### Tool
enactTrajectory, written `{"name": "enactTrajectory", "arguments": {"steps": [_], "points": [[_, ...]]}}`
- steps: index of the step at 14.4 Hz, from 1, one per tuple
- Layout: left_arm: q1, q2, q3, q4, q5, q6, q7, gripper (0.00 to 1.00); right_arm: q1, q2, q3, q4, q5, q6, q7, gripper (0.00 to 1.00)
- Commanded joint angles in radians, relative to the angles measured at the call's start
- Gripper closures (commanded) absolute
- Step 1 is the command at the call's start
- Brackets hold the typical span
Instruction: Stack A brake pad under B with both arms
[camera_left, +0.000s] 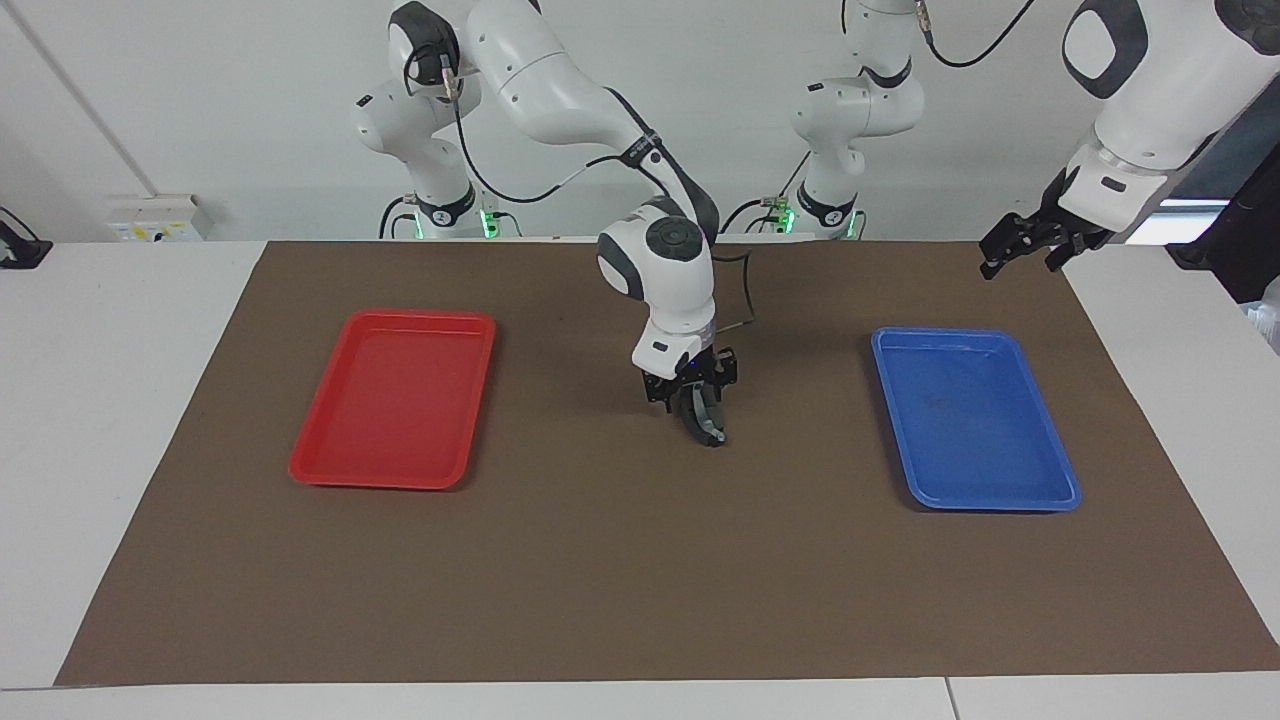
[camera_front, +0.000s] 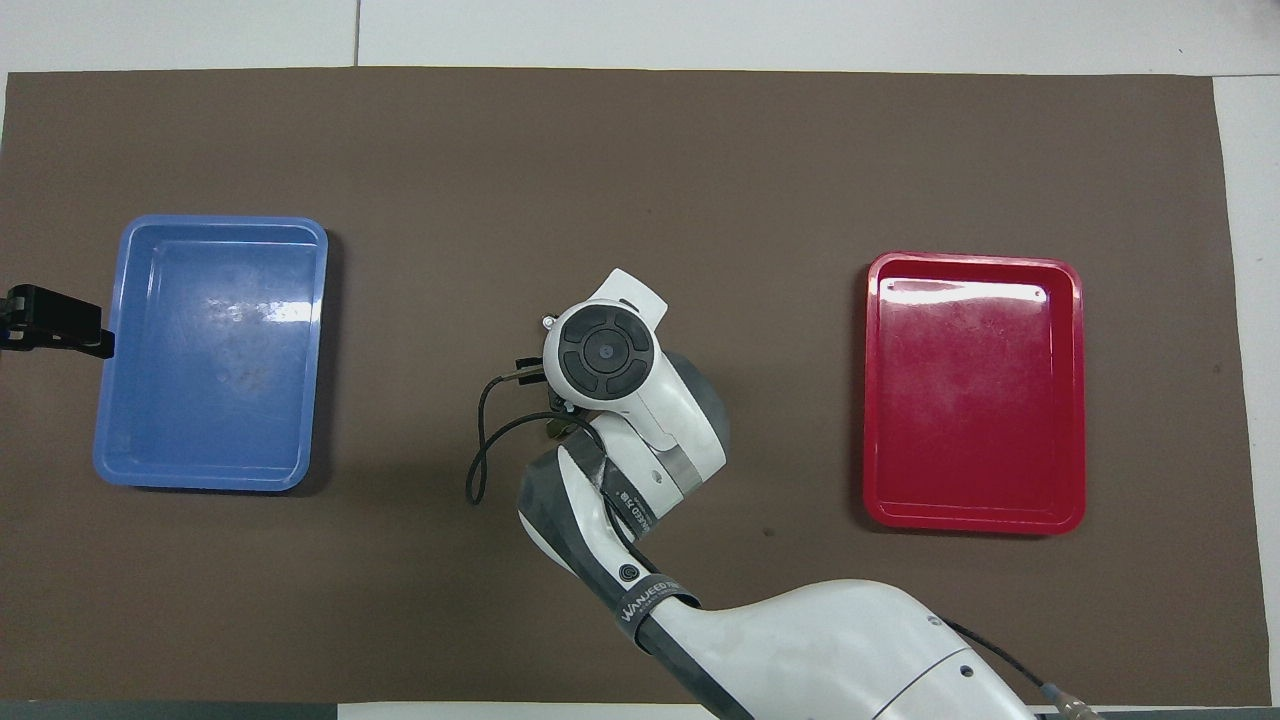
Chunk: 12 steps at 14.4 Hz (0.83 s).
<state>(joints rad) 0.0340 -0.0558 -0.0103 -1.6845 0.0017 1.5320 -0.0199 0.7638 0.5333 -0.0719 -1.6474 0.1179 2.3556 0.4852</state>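
Note:
My right gripper (camera_left: 697, 408) points straight down over the middle of the brown mat (camera_left: 600, 560). Directly beneath it shows a dark curved piece with a light grey strip, brake pad B (camera_left: 710, 430), low at the mat. Whether the gripper still touches it I cannot tell. The A brake pad is hidden. From overhead, the right arm's wrist (camera_front: 605, 352) covers the gripper and both pads. My left gripper (camera_left: 1020, 248) hangs open and empty above the mat's edge by the blue tray, its tip at the frame's edge (camera_front: 55, 330), and this arm waits.
An empty red tray (camera_left: 395, 400) lies toward the right arm's end of the mat, an empty blue tray (camera_left: 975, 415) toward the left arm's end. A thin cable loop (camera_front: 480, 440) hangs beside the right wrist.

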Motion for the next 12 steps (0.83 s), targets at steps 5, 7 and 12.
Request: {"name": "enactTrajectory", "arguments": {"steps": [5, 7, 12], "points": [[0.004, -0.024, -0.002, -0.027, 0.006, 0.017, -0.012, 0.01, -0.128, -0.188, -0.032, 0.012, -0.043, -0.214, -0.016, 0.0], [0.004, -0.024, -0.004, -0.027, 0.006, 0.017, -0.012, 0.01, -0.211, -0.243, -0.032, 0.011, -0.059, -0.298, -0.022, 0.0], [0.004, -0.024, -0.004, -0.027, 0.006, 0.017, -0.012, 0.01, -0.424, -0.354, -0.032, 0.012, -0.149, -0.481, -0.224, 0.0]]}}
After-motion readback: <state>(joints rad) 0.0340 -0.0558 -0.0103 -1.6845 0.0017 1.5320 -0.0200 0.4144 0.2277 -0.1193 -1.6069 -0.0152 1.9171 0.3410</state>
